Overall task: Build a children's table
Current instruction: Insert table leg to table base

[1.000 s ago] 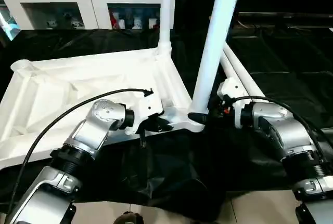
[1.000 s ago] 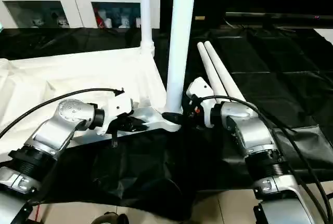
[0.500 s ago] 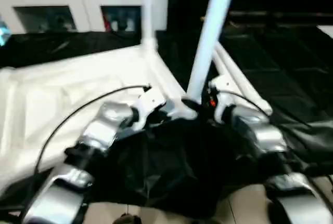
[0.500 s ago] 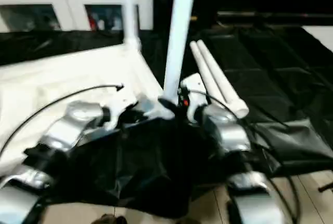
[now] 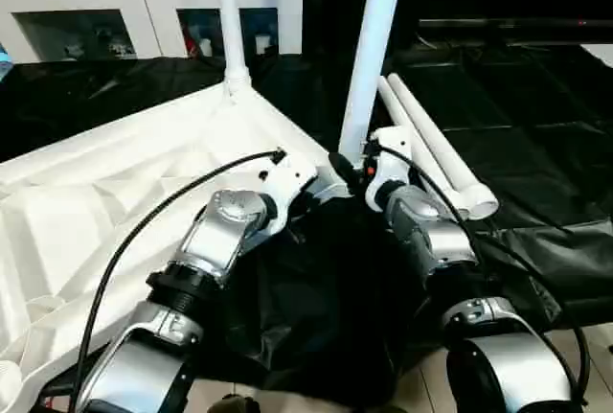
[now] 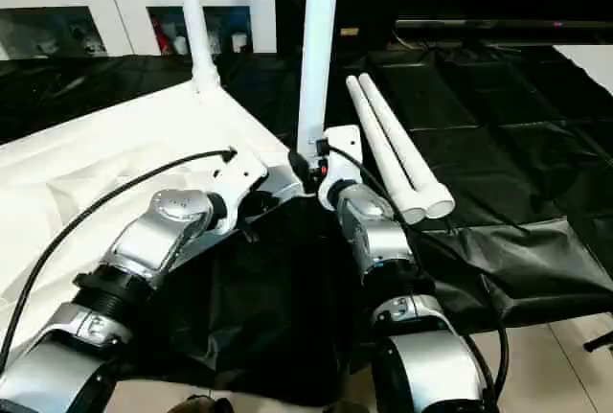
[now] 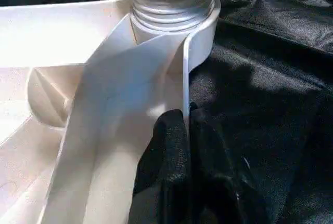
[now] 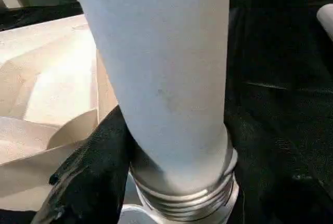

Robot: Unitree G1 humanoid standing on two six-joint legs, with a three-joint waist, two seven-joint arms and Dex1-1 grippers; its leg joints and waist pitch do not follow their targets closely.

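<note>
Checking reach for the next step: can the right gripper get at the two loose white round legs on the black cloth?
Probably yes, once it lets go. The two loose white round legs lie uncovered beside the right gripper, which now clasps the upright white leg at the white plastic tabletop's corner socket.

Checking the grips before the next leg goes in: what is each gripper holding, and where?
Left gripper pinches the tabletop rim near the corner socket. Right gripper clasps the upright leg at its base.

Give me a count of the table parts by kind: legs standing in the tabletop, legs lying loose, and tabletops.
Legs standing in the tabletop: 2, near leg, far leg
Loose legs lying on the black cloth: 2
Tabletop: 1
Total: 5
</note>
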